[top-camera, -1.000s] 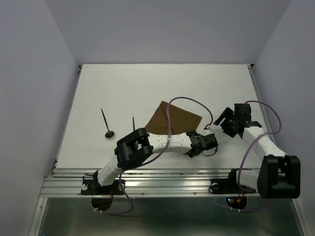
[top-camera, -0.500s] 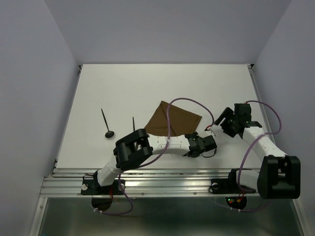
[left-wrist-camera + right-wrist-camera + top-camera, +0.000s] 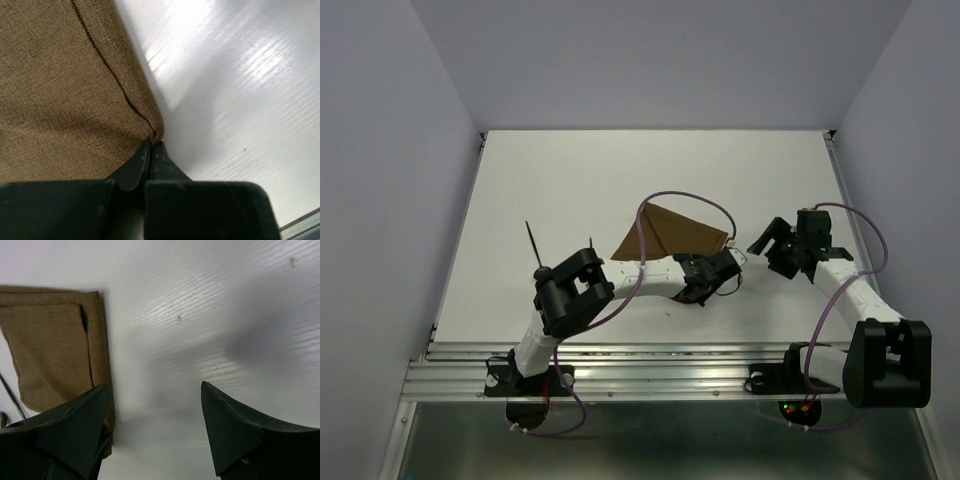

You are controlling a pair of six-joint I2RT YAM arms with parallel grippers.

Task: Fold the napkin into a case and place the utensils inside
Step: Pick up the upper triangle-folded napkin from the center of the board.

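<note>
Between jaws of left gripper (image 3: 151, 150): corner of napkin (image 3: 60, 85), clamped tight. We see rest of cloth spreading ahead and to left of those jaws over desk (image 3: 240, 90), hemmed edge running straight away from tips. Right gripper (image 3: 152, 390) hovers, jaws wide, holding nothing; napkin edge lies just beyond its left finger. We judge left arm nearer for coming fold: carry pinched corner across cloth. Utensils (image 3: 532, 240) lie well behind left jaws, untouched.
</note>
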